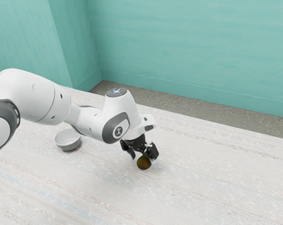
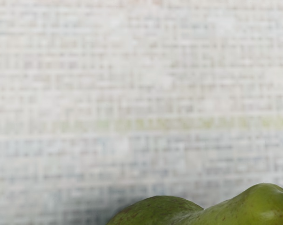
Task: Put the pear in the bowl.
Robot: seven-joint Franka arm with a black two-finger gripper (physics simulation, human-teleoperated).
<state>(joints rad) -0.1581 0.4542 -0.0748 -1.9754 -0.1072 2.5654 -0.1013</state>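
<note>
In the exterior view, the white jointed arm (image 1: 33, 96) comes in from the exterior view's left and reaches down over the pale woven-patterned table (image 1: 212, 187). Its black 2-finger gripper (image 1: 143, 159) points downward with the jaws spread, 1 on either side of the dark green-brown, rounded pear (image 1: 143, 163), which sits low at the fingertips and appears to rest on the table. I see no pinch from 2 sides. The round, light grey bowl (image 1: 69, 145) stands upright on the table, well apart from the pear, toward the exterior view's left.

The step in hand, I judge, is the grasp. To do it well, centre the pear between the 2 fingers first, since it seems to lie closer to 1 of them; then lower straight until the pads reach its widest part, and close evenly so that neither finger shoves it.

In the wrist view, the pear's speckled green skin looms at the lower edge, just under the hand, with 2 rounded swellings and a dip between them. That uneven shape could roll or twist if caught high, so a slow squeeze and a short test lift would be wise before carrying it to the bowl.
</note>
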